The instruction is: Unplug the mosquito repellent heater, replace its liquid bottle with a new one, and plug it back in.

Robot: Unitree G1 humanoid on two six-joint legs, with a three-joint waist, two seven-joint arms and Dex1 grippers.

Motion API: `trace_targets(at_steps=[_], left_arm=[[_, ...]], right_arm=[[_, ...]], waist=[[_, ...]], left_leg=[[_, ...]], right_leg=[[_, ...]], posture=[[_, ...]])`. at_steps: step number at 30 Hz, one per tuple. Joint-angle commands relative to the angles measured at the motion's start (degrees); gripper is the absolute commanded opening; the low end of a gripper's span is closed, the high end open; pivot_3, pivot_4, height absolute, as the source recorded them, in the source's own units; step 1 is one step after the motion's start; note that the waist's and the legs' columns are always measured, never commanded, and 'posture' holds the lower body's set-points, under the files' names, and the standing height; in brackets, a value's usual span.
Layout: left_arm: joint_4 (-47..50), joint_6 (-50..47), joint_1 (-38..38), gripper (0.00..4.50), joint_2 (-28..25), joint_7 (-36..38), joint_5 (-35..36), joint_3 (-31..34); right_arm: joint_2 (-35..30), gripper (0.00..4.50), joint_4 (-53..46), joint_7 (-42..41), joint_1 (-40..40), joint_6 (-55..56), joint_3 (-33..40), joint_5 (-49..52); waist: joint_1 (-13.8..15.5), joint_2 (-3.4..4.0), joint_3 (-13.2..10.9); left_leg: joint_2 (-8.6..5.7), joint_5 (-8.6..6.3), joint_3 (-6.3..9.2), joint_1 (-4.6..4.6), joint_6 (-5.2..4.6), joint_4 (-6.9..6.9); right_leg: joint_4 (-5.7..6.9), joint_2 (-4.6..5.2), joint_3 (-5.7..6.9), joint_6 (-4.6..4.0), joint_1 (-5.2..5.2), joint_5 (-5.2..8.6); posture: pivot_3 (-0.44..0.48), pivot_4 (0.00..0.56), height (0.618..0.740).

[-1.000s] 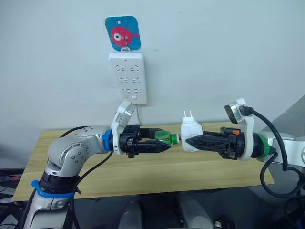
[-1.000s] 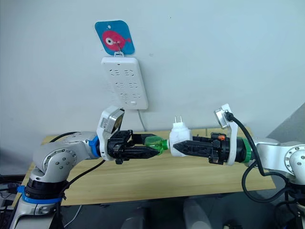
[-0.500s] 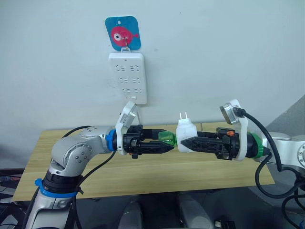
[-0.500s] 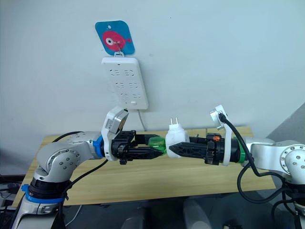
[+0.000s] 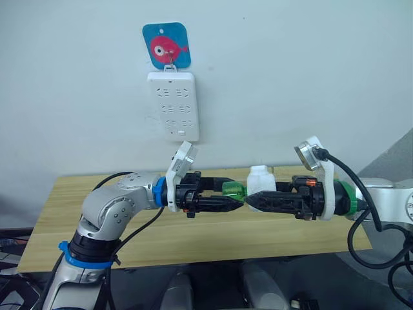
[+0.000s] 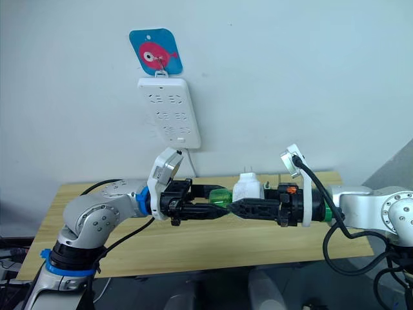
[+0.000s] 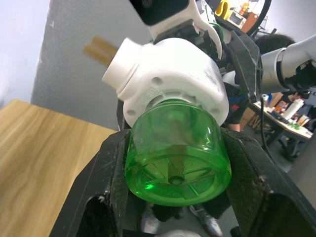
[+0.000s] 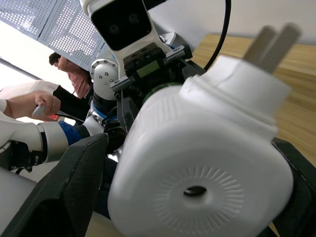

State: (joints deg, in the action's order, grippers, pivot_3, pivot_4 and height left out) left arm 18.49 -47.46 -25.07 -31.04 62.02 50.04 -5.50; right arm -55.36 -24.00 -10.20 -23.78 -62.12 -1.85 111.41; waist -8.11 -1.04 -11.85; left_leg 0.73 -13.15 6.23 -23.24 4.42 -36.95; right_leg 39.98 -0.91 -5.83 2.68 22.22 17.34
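The two arms have drawn together over the last second. A second ago the green bottle [image 5: 233, 189] in the left gripper [image 5: 233, 203] sat with its neck just at the white heater [image 5: 261, 180] in the right gripper [image 5: 251, 201]; now the neck is seated in the heater's body, and the two sets of black fingertips nearly meet. The heater has also turned in the right jaws, its prongs [image 8: 272, 42] no longer standing tall above them, and the joined pair sits lower, nearer the wooden table [image 5: 58, 213].
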Motion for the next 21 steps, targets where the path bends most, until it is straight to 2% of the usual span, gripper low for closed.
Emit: trace_targets(at_steps=[1,8,13,18,21], left_arm=[[0.16,2.33,0.34,2.3,1.18,-0.63,-0.89,0.48],[-1.28,3.0,0.61,2.3,3.94,-3.34,-0.29,2.24],[-1.4,2.13,0.77,2.3,5.65,-5.92,1.0,3.86],[-1.45,0.57,0.7,2.3,6.17,-7.54,2.66,4.96],[-1.29,-1.48,0.17,2.3,5.02,-6.78,4.46,5.28]], right_arm=[[-1.27,4.5,-0.8,-1.96,-1.43,-0.43,0.63,1.59],[-3.61,4.5,-0.58,-2.21,-2.22,-1.72,-0.01,1.59],[-6.16,4.5,-2.27,-5.39,-2.05,-4.02,0.87,0.84],[-9.02,4.5,-8.57,-15.14,0.62,-6.25,4.41,-8.77],[-10.26,3.89,-10.07,-21.27,5.92,-3.73,9.58,-18.17]], waist=[[0.01,0.01,0.01],[0.01,0.01,0.03],[0.03,0.01,0.04],[0.13,0.02,0.06],[0.18,-0.01,0.13]], left_leg=[[0.0,0.0,-0.01,0.0,0.0,0.0],[0.0,0.0,-0.01,0.0,0.0,0.0],[-0.01,0.0,-0.01,-0.01,0.0,-0.02],[-0.01,0.0,0.01,-0.02,0.0,-0.01],[-0.01,0.0,0.02,-0.01,0.0,-0.01]], right_leg=[[0.0,0.0,-0.01,0.01,0.0,0.0],[0.0,0.0,-0.01,0.02,0.0,-0.01],[0.0,0.01,-0.01,0.02,0.0,-0.01],[-0.01,0.01,0.01,0.05,0.0,0.0],[-0.01,0.0,0.03,0.12,0.0,0.04]], posture=[[-0.167,0.109,0.74],[-0.167,0.108,0.74],[-0.169,0.107,0.74],[-0.173,0.106,0.74],[-0.181,0.106,0.74]])
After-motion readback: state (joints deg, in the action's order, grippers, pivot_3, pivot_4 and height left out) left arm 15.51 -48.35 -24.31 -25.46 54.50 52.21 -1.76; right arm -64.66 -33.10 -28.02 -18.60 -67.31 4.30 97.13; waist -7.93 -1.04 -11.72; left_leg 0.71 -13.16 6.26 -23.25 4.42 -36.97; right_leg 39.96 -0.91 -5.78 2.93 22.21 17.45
